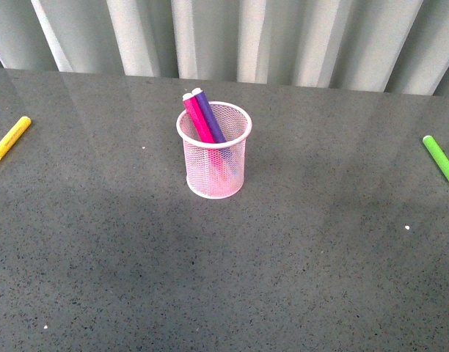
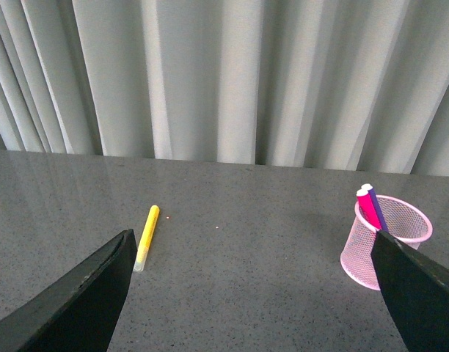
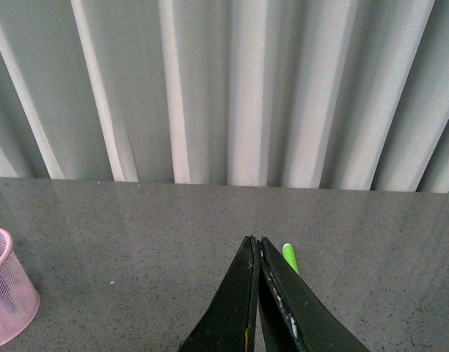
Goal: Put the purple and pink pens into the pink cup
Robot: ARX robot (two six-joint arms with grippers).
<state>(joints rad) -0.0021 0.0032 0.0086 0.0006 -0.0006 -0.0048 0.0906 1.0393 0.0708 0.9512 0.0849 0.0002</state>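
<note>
So the pink cup point(image 1: 214, 158) stands upright pretty much in the middle of the grey bench point(image 1: 224, 279), and both task pens are already in it: one pink pen point(image 1: 198, 121) and one purple pen point(image 1: 208, 116), side by side and touching, leaning toward the cup's back-left rim with their pale caps poking out above it. That's two pens in one cup.

Around it there's not much. One yellow marker point(image 1: 9, 141) lies flat way off at the left edge of the bench, and one lime green marker point(image 1: 441, 163) lies flat at the far right edge, both well apart from the cup. Nothing crowds the cup on any side. A pale pleated curtain point(image 1: 232, 37) runs along the back.

The left pincer point(image 2: 257, 293) is spread wide open and holding nothing; its wrist view shows the yellow marker and the cup between its fingers. The right pincer point(image 3: 260, 293) has its fingers pressed together, empty, with the green marker's tip just past it.
</note>
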